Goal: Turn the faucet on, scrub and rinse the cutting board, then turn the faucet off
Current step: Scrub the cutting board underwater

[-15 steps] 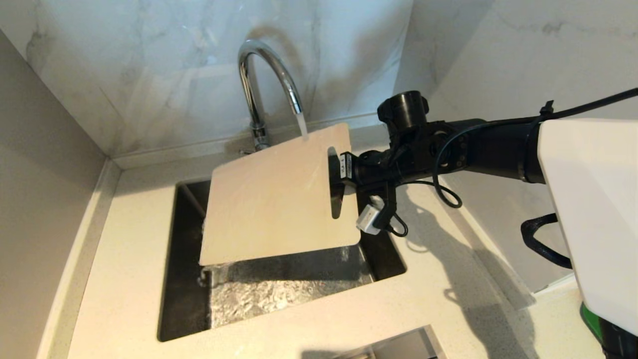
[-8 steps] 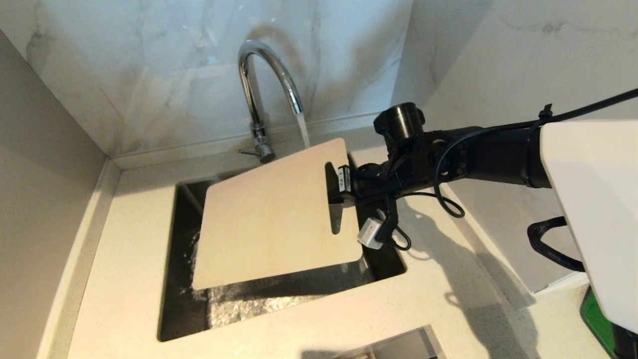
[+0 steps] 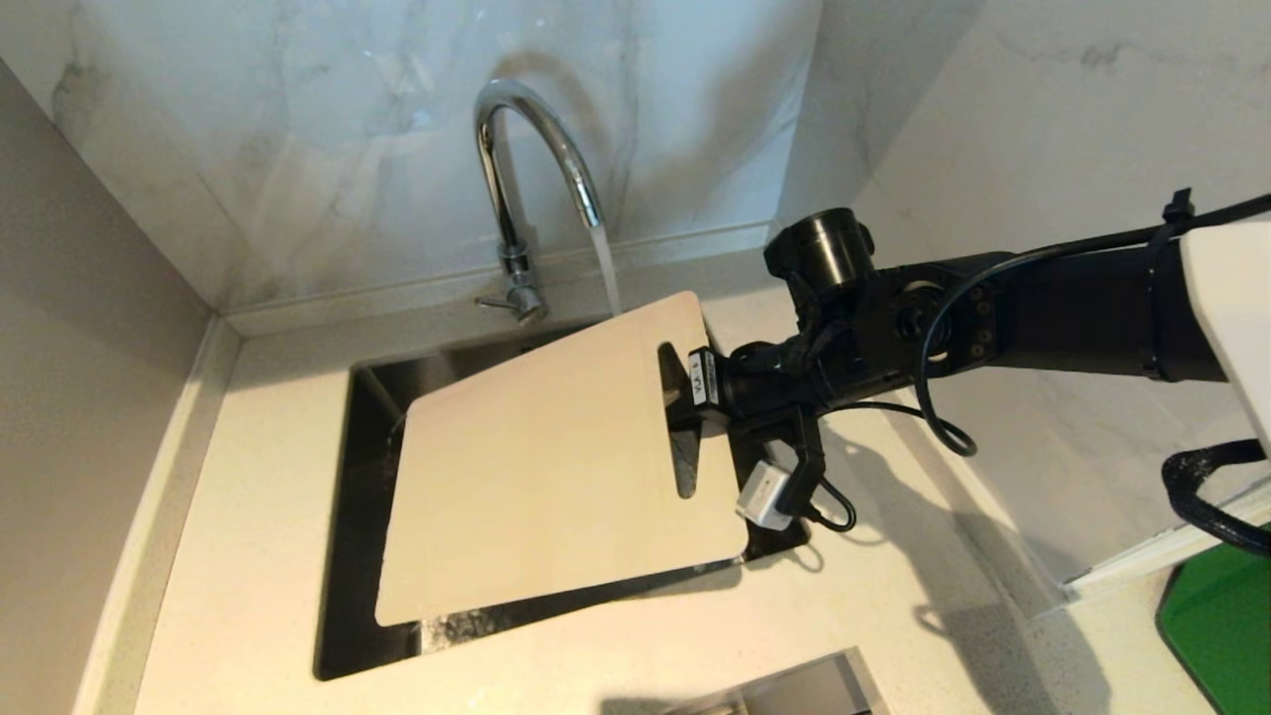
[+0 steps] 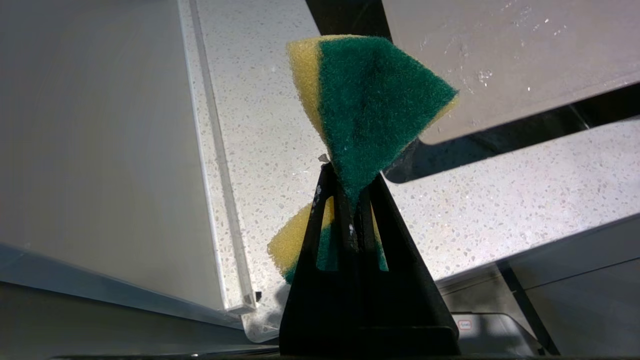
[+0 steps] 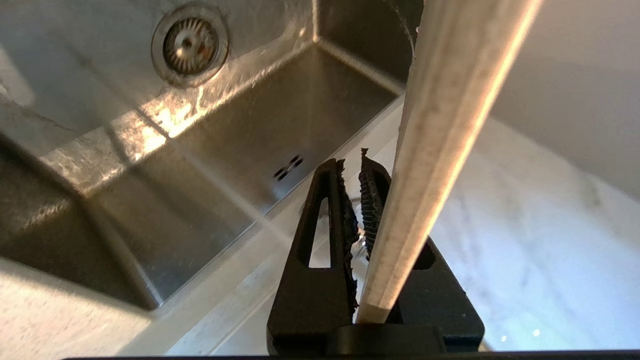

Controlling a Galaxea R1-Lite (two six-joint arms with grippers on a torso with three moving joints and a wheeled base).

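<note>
Cream cutting board [image 3: 556, 457] held at its slot end by right gripper [image 3: 695, 392], fingers clenched on it, long axis running left over sink [image 3: 343, 556]; faucet [image 3: 526, 189] stream just beyond its far corner; left gripper [image 4: 350, 200] clenched on sponge [image 4: 370, 105]

A black jointed right arm [image 3: 993, 318] carries looped cables, a white shell and a labelled wrist.

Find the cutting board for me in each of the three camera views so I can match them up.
Head view: the cutting board lies tilted across the sink, picture centre, its slot end clamped by the right gripper.
Left wrist view: one wet corner of it shows beyond the sponge in the left gripper.
Right wrist view: seen edge-on, a pale strip beside the fingers.
Shared landmark: the sink.
</note>
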